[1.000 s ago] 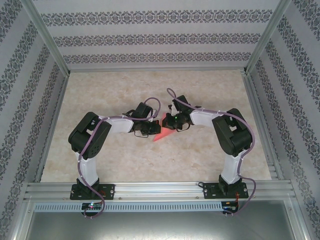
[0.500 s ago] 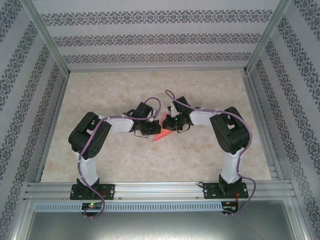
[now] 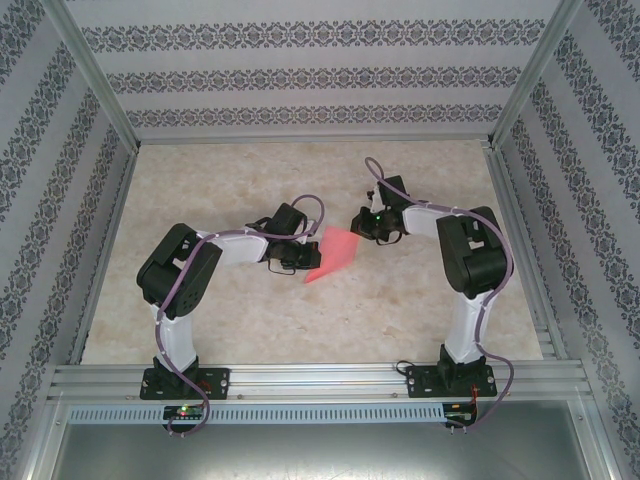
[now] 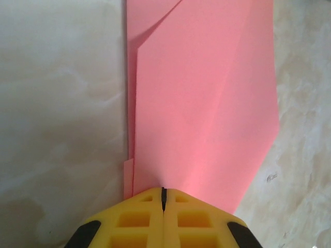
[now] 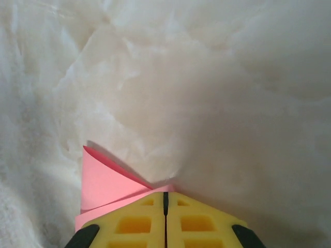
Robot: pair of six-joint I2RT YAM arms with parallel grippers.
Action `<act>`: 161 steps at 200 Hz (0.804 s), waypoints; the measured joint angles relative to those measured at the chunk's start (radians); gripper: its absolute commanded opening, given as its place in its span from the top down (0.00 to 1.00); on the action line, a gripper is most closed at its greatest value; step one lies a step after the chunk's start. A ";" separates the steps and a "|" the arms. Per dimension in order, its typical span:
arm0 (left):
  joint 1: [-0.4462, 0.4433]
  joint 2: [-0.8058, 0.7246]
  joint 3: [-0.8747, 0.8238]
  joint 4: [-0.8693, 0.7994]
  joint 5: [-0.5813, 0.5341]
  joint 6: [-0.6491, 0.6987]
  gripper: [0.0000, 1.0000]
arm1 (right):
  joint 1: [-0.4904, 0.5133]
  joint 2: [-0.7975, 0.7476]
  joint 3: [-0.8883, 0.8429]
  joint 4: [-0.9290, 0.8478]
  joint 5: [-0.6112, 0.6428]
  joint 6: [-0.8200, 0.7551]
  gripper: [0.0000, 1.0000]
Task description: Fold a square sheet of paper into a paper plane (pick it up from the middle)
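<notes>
Looking down from above, I see the wide beige marble-patterned table (image 3: 200,320). On it the white-and-black left arm (image 3: 180,270) and the white-and-black right arm (image 3: 470,250) bend inward toward each other.

Between the two grippers lies the thin salmon-pink sheet of paper (image 3: 335,255). It is folded into a pointed shape with straight creases, and it is broader toward the right gripper.

The left gripper (image 3: 302,262) has its yellow fingers pressed together with no gap. In its wrist view the tips of the left gripper (image 4: 163,199) meet the near end of the sheet (image 4: 207,103), which spreads straight ahead of them in overlapping layers. I cannot tell if a layer is pinched between the fingers or if they only press on it.

The right gripper (image 3: 360,228) stands at the other end of the sheet, and its yellow fingers are also closed together. In its wrist view a folded corner of the paper (image 5: 103,181) shows just left of the tips of the right gripper (image 5: 165,201), touching the left finger. Ahead of the tips is bare table.
</notes>
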 measured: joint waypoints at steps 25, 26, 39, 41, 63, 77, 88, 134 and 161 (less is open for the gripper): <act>0.000 -0.003 0.017 -0.056 -0.006 0.075 1.00 | 0.016 -0.093 -0.074 0.057 -0.005 0.017 0.90; 0.000 -0.003 0.018 -0.060 -0.007 0.079 1.00 | 0.016 -0.095 -0.077 0.059 -0.005 0.018 0.90; 0.000 -0.005 0.023 -0.080 -0.008 0.116 1.00 | 0.040 -0.134 -0.111 0.088 -0.012 0.027 0.90; 0.001 -0.005 0.023 -0.083 -0.008 0.121 1.00 | 0.045 -0.138 -0.116 0.091 -0.013 0.029 0.90; 0.003 -0.010 0.023 -0.101 -0.006 0.159 1.00 | 0.118 -0.152 -0.149 0.126 -0.016 0.047 0.91; 0.007 -0.010 0.023 -0.104 -0.001 0.174 1.00 | 0.171 -0.148 -0.163 0.134 -0.015 0.058 0.91; 0.008 -0.010 0.022 -0.106 0.002 0.177 1.00 | 0.204 -0.138 -0.166 0.144 -0.016 0.067 0.91; 0.009 -0.015 0.013 -0.106 0.004 0.178 1.00 | 0.208 -0.059 -0.166 0.171 -0.016 0.080 0.93; 0.010 -0.023 0.000 -0.100 0.004 0.177 1.00 | 0.149 -0.048 -0.166 0.171 -0.021 0.080 0.93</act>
